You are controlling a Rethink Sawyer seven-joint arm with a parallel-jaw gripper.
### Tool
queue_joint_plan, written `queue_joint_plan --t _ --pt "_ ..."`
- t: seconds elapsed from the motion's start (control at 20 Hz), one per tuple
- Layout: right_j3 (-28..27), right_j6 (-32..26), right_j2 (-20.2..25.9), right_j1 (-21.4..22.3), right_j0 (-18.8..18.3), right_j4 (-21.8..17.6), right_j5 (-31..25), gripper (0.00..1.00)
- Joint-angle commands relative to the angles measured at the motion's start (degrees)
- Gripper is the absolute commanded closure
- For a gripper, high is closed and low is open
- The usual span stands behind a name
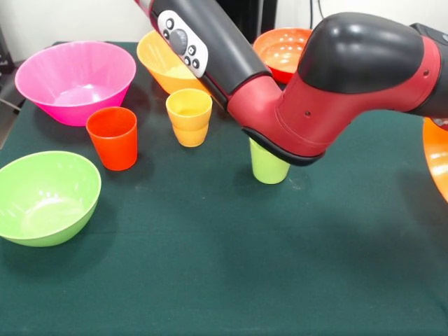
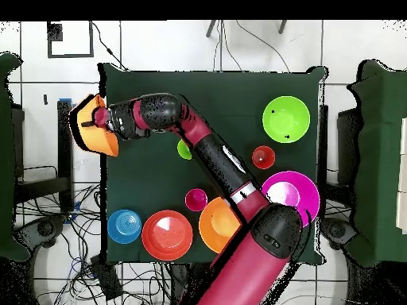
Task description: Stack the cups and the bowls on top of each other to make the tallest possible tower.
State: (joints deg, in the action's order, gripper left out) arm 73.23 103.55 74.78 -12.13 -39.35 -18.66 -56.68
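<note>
My gripper (image 2: 98, 119) is at the table's left edge in the overhead view, shut on the rim of a large orange bowl (image 2: 89, 133), which hangs tilted; its edge shows at the right in the front view (image 1: 438, 159). On the table stand a pink bowl (image 1: 75, 80), a second orange bowl (image 1: 164, 64), a red-orange bowl (image 1: 280, 50), a lime green bowl (image 1: 45, 197) and a small blue bowl (image 2: 125, 226). The cups are orange-red (image 1: 113, 138), yellow (image 1: 189, 115), lime green (image 1: 268, 166) partly under my arm, and pink (image 2: 195, 199).
My arm (image 1: 315, 91) stretches low across the middle of the table, over the lime green cup. The dark green cloth (image 1: 231, 266) covers the table. Cables and chairs (image 2: 377, 159) lie around the table.
</note>
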Motion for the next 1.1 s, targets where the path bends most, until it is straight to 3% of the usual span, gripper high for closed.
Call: queue_joint_plan --t 0.05,0.75,1.1 --pt "-7.7 -23.4 -4.7 -4.3 -0.8 0.8 -6.6 1.00" --pt "-11.1 -30.8 -5.1 -6.6 -0.5 2.7 -11.3 1.00" --pt "-10.5 -29.8 -5.6 -4.6 -0.8 3.5 -12.6 1.00"
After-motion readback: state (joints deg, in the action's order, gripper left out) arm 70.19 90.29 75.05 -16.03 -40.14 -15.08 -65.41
